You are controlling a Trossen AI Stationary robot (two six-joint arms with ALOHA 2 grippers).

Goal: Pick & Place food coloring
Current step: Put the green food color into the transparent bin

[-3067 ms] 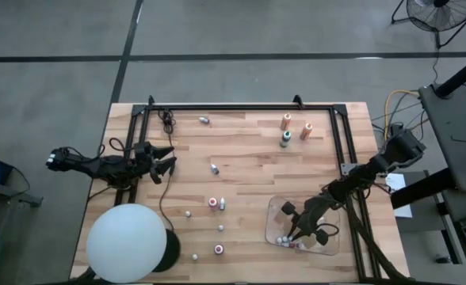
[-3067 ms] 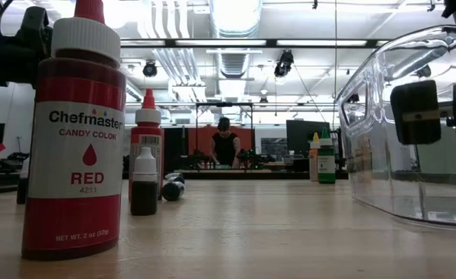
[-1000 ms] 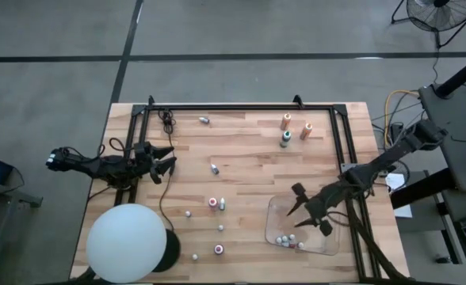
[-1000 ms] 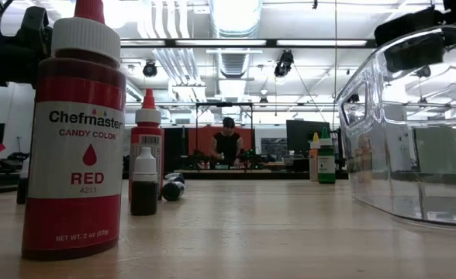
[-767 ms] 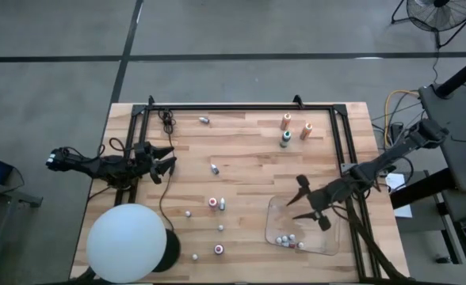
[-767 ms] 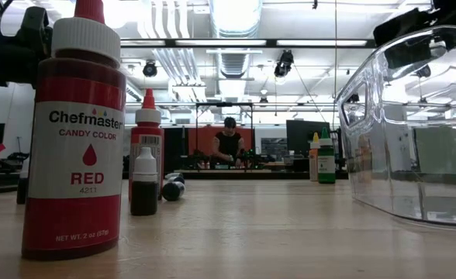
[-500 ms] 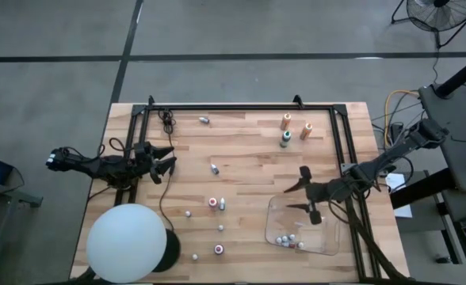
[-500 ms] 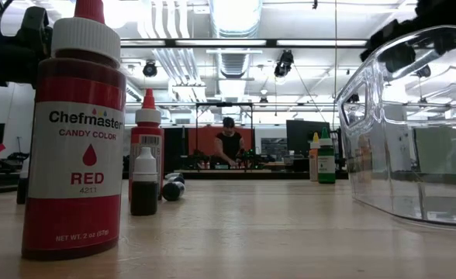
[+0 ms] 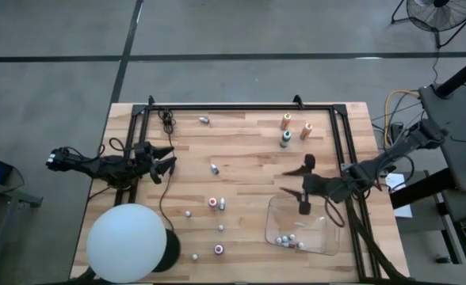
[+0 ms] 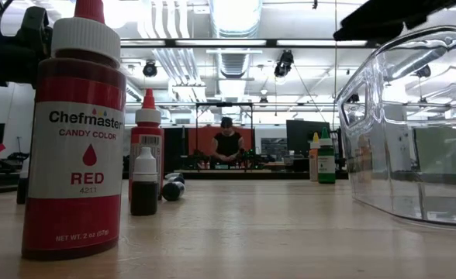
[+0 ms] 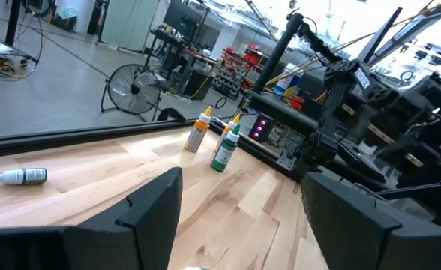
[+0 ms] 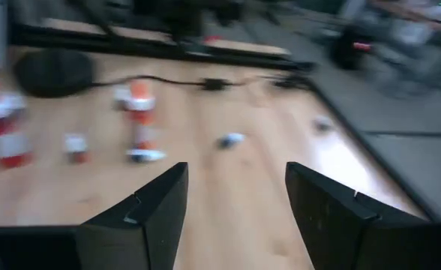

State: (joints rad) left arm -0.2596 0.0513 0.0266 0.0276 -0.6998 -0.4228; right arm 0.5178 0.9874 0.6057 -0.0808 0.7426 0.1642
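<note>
Right claw [image 9: 303,188] hangs open and empty above the 12 o'clock rim of the clear shallow plastic tray [image 9: 322,247], fingers spread wide in the high view and in its own wrist view. Left claw [image 9: 163,157] waits at the counter's 9 o'clock edge, also open, holding nothing.

Food coloring bottles are split up. 3 or so tiny ones [image 9: 287,241] already lie in the tray near its 6 o'clock wall. A trio of taller orange and green bottles [image 9: 286,131] stands at 12 o'clock on the pale wooden counter [image 9: 249,162]. A loose scatter of small bottles [image 9: 216,203] sits mid-counter, 9 o'clock of the tray; single ones lie farther toward 11 o'clock. A large white ball [image 9: 127,242] occupies the 7 o'clock corner.

Judgement: next pick likely comes from the mid-counter scatter. Risks:
- Bottles there stand close together; spread fingers could knock a neighbour over.
- Lying bottles may roll when nudged.
- A pinch high on a cap could let the bottle slip out.
- A low return path could strike the tray rim and shift it.
</note>
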